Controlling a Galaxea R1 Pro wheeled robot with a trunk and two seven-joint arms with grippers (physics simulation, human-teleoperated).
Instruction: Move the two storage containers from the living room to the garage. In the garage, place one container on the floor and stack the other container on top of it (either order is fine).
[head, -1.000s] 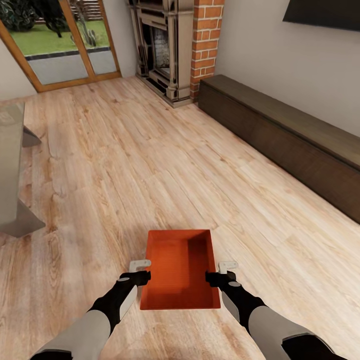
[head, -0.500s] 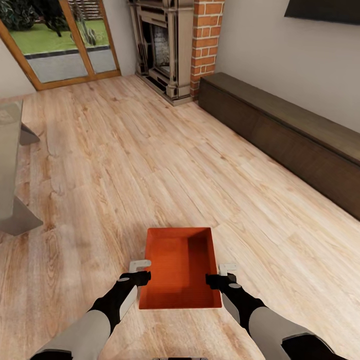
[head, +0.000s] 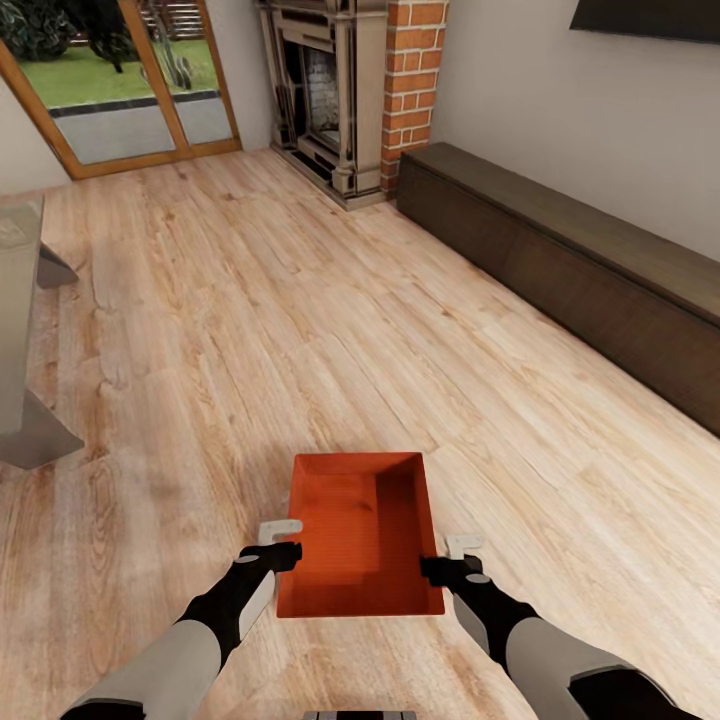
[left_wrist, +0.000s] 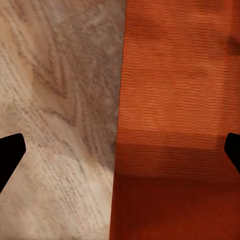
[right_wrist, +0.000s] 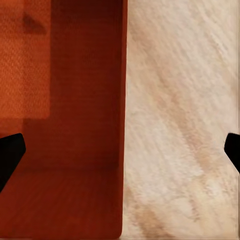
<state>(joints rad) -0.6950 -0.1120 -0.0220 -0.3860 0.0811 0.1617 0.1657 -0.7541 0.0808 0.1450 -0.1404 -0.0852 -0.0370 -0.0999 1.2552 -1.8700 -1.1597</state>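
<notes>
Container (head: 358, 535) between both pincers

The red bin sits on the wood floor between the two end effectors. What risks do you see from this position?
1. Both wrist views show the storage container's side walls between wide-open fingers; a grasp that catches little of a wall may slip.
2. The right end effector sits about as close to the bin as the left end effector; uneven closing might twist the bin.
</notes>
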